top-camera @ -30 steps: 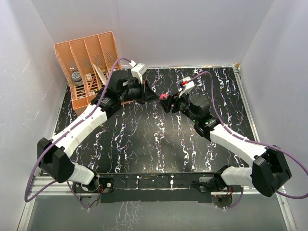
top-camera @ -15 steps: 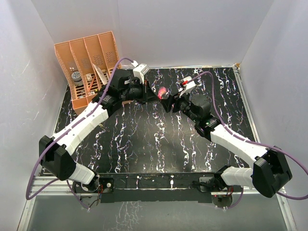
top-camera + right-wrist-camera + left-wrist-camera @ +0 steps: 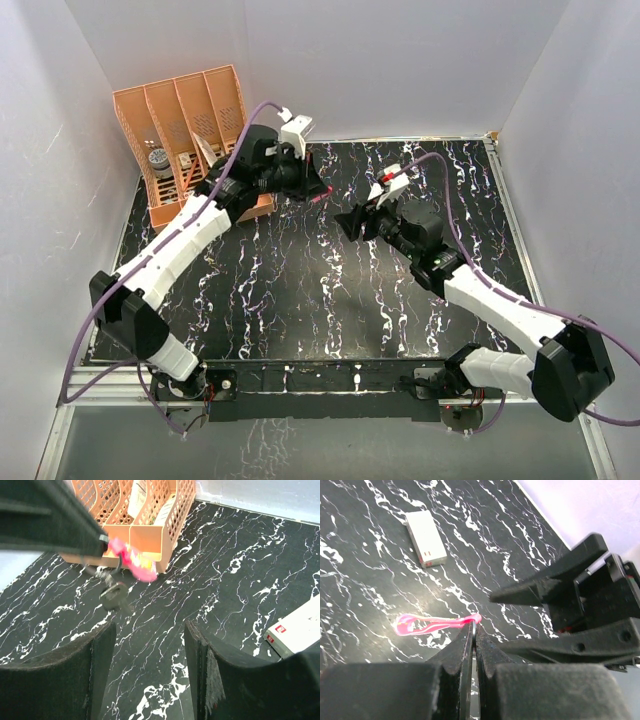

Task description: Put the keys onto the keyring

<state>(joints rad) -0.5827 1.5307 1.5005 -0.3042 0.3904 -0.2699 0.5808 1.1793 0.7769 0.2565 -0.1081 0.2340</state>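
Observation:
My left gripper [image 3: 474, 630] is shut on the thin metal ring of the keyring [image 3: 435, 624], above the table. Its pink strip sticks out to the left of the fingertips. In the right wrist view the keyring [image 3: 132, 560] hangs off the left fingertip, and a dark-headed key [image 3: 115, 592] dangles just below it. My right gripper [image 3: 147, 665] is open, with nothing between its fingers, a short way below and short of the key. From above, the left gripper [image 3: 318, 193] and the right gripper [image 3: 350, 222] face each other over the far middle of the table, a small gap apart.
An orange file organizer [image 3: 185, 140] stands at the far left corner, close behind the left arm. A white rectangular box with a red mark [image 3: 425, 539] lies on the black marbled table [image 3: 300, 290] beyond the grippers; the same box [image 3: 295, 630] is at the right edge of the right wrist view.
The left arm has swung and turned its wrist, carrying the pink strip a little to the left, away from the right gripper. The right gripper has drawn back slightly.

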